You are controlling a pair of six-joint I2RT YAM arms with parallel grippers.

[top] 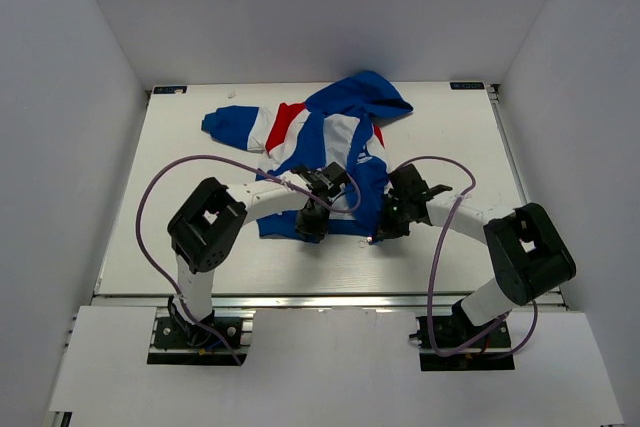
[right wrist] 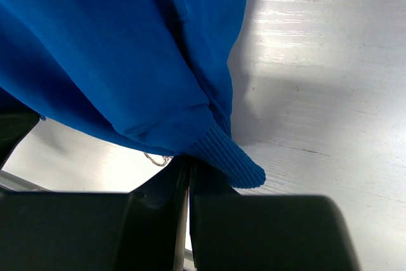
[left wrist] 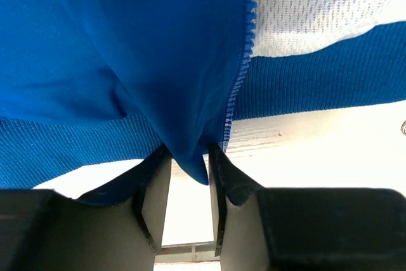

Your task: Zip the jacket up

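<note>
The jacket lies in the middle of the table, blue with white and red panels, its hood toward the far edge. My left gripper is at its near hem. In the left wrist view a fold of blue fabric beside the zipper teeth is pinched between the narrowly parted fingertips of the left gripper. My right gripper is at the hem's right corner. Its jaws are pressed together where the ribbed hem comes out. A small metal ring hangs beside them.
The white table is walled in by white panels on three sides. Purple cables loop over both arms above the table. One sleeve of the jacket stretches left. The table's near edge is a metal rail.
</note>
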